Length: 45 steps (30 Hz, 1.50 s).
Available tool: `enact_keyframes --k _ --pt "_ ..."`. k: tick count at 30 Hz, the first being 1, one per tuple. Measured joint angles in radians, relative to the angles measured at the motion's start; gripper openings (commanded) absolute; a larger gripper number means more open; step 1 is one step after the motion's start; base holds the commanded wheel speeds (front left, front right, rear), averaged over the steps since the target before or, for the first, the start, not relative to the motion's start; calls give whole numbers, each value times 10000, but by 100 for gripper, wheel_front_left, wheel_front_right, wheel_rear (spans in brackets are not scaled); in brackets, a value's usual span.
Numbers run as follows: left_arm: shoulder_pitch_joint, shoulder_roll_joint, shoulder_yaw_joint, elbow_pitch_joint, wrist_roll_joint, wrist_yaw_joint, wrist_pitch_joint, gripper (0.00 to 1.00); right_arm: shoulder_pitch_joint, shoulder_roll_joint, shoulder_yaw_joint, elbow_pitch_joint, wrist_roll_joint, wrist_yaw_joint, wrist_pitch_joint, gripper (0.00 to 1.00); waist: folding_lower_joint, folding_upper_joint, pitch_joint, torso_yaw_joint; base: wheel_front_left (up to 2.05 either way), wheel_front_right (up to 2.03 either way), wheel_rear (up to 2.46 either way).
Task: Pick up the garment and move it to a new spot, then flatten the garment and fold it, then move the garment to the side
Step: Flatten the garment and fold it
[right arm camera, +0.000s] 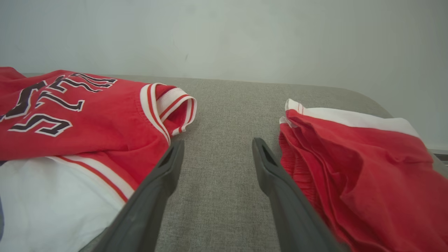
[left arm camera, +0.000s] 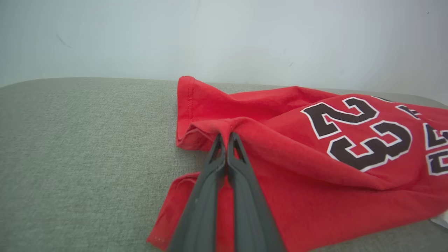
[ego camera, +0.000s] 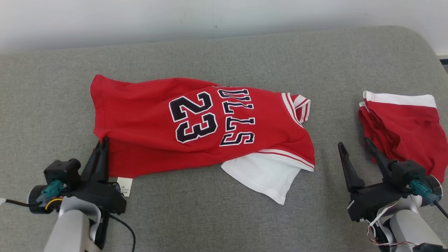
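Two left fingers [left arm camera: 241, 175] pinch the jersey [left arm camera: 297, 168] hem, bare cushion [left arm camera: 87, 140] beside it.

I read number "23" [ego camera: 194, 117], dark with white outline, on front of red jersey [ego camera: 140, 105], sideways in head view. Next to it, collar side: lettering "ULLS" [ego camera: 238, 117], leading letter lost in fold. At jersey hem, white tag [ego camera: 124, 186]: print too small to read.

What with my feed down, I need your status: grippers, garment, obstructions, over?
Left gripper jaws shut on hem of red number-23 fabric jersey. Right gripper jaws open, empty. Folded red-and-white garment lies apart at right, not in the way.
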Motion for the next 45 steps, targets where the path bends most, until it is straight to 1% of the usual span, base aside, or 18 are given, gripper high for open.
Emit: enact_keyframes --k 4,5,9,13,14,15,16,21,25,28,33,39,45 --pt "-133 138 199 -100 90 8 0 0 -7 84 -23 8 4 2 0 100 0 0 147 -20 0 0 0" --pt "-422 337 232 -19 211 12 0 0 -42 153 38 -29 6 2 0 100 0 0 252 -72 0 0 0" --pt "-1288 717 299 261 366 90 0 0 -301 230 134 -159 12 2 0 100 0 0 554 -256 0 0 0" --pt "-1888 1051 332 602 625 322 0 0 -477 334 184 -224 33 0 0 100 1 0 842 -590 0 0 0" --pt "-2017 1110 382 777 629 420 0 30 -488 336 205 -228 33 2 0 100 1 0 912 -685 0 0 0" --pt "-2101 1193 403 911 639 472 0 53 -498 343 198 -238 33 0 0 100 1 0 976 -780 0 0 0" --pt "-2175 1237 437 1062 639 545 0 100 -526 349 157 -247 33 0 0 100 1 0 1037 -873 0 0 0" --pt "-2137 1212 568 1478 587 706 0 100 -552 468 -48 -426 31 0 0 100 1 1 1227 -1237 0 0 0" --pt "-1668 1104 688 1321 495 780 0 100 -342 625 15 -518 12 0 0 100 -1 0 1142 -1204 0 0 0" --pt "-1159 872 817 886 282 805 0 100 -260 679 109 -546 15 2 0 100 1 0 1040 -1029 0 0 0" --pt "-162 543 995 50 201 807 0 100 0 959 278 -614 151 0 0 100 -2 -2 693 -631 0 0 0" --pt "909 130 1208 -974 136 786 0 100 592 1195 861 -380 508 2 0 100 -2 -2 183 -145 0 0 0" --pt "1796 -115 1166 -1333 165 673 0 100 1225 1459 1283 -15 886 0 0 100 -2 -2 -358 334 0 0 0"
